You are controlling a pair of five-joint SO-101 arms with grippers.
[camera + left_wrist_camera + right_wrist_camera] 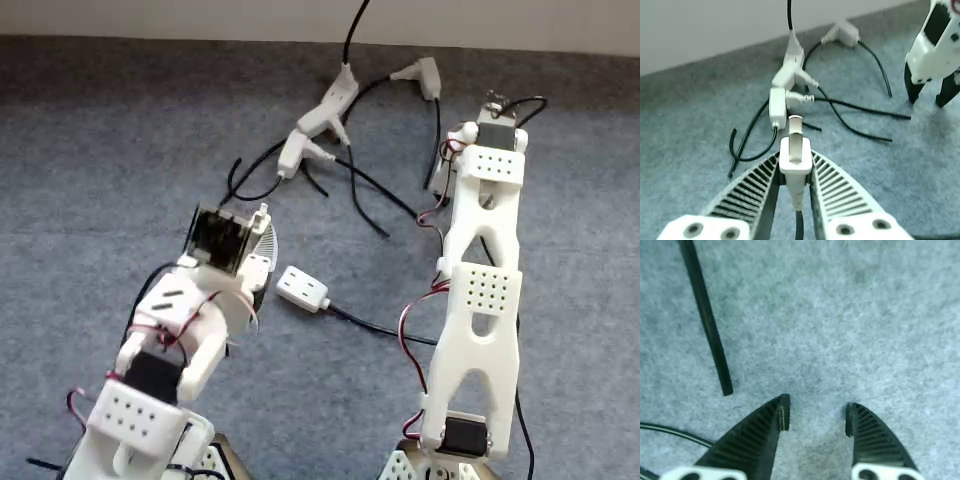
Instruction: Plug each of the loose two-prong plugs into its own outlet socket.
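Left gripper [795,167] clamps a white plug [795,147]; right gripper [817,416] gapes

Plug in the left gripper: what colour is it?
The plug is white, its cord black. The left wrist view shows it best.

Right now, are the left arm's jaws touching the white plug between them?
Touching. The left wrist view shows the white plug pinched between the left jaws, each one pressed against a side of it with no gap.
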